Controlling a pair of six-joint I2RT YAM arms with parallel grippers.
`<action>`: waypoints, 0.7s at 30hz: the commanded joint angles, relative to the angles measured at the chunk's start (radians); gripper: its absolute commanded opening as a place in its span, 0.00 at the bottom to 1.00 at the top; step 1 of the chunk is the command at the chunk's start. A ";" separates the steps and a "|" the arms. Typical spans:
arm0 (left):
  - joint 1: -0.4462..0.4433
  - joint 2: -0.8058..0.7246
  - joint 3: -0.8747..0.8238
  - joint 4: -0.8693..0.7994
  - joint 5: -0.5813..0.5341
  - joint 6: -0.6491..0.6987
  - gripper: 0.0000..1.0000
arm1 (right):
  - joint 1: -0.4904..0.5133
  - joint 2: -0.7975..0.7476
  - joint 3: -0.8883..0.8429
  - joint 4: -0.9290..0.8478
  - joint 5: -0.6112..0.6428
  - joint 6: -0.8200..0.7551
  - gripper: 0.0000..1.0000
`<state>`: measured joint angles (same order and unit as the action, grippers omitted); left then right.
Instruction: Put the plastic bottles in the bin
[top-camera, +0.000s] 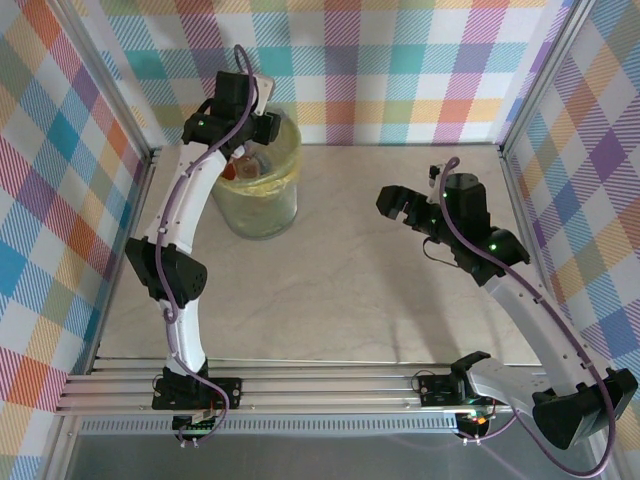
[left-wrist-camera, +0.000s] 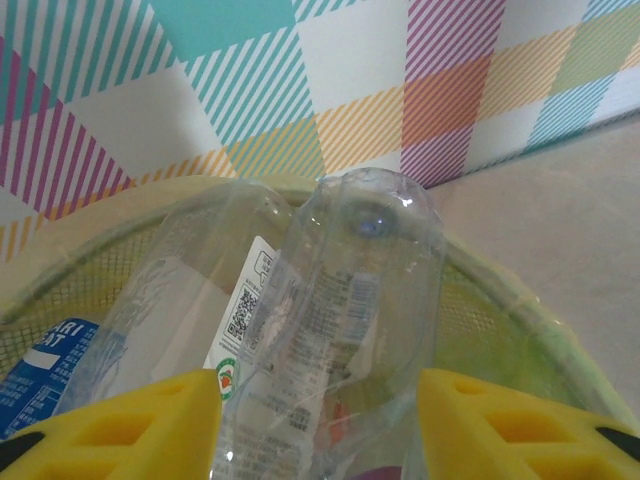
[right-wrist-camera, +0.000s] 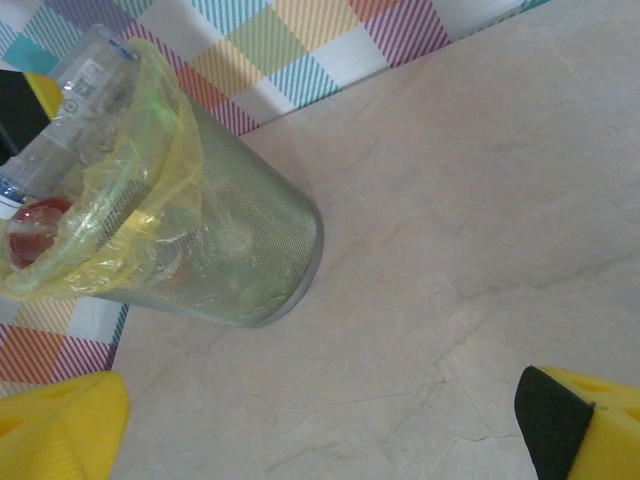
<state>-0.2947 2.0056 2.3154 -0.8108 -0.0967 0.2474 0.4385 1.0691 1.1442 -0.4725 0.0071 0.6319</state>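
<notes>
The bin (top-camera: 262, 200) stands at the table's far left, pale green mesh lined with a yellow bag. My left gripper (top-camera: 248, 132) hangs over its mouth. In the left wrist view that gripper (left-wrist-camera: 320, 420) is part open over a clear plastic bottle (left-wrist-camera: 360, 280), which points base-up out of the bin (left-wrist-camera: 520, 310), and its yellow fingers (left-wrist-camera: 160, 425) show on both sides. Beside it lie a white-labelled bottle (left-wrist-camera: 200, 300) and a blue-labelled one (left-wrist-camera: 50, 370). My right gripper (top-camera: 400, 205) hovers open and empty over the table's right half. The right wrist view shows the bin (right-wrist-camera: 230, 250) with a clear bottle (right-wrist-camera: 95, 70) sticking out.
Checked cloth walls enclose the table on three sides, and the bin stands close to the back wall. The beige marbled tabletop (top-camera: 380, 290) stretches between the bin and my right arm. A red-capped item (right-wrist-camera: 35, 225) sits inside the bag's rim.
</notes>
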 joint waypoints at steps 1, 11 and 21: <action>0.009 -0.010 0.024 -0.148 -0.041 0.045 0.52 | -0.001 -0.011 -0.014 0.013 -0.007 0.013 1.00; 0.009 -0.045 -0.002 -0.266 -0.017 0.131 0.49 | -0.001 -0.018 -0.023 0.016 -0.003 0.018 1.00; 0.009 -0.015 0.026 -0.268 -0.055 0.126 0.63 | -0.001 -0.022 -0.029 0.020 0.010 0.022 1.00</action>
<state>-0.2955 1.9812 2.3329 -0.9722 -0.1135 0.3847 0.4385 1.0592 1.1252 -0.4721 0.0082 0.6434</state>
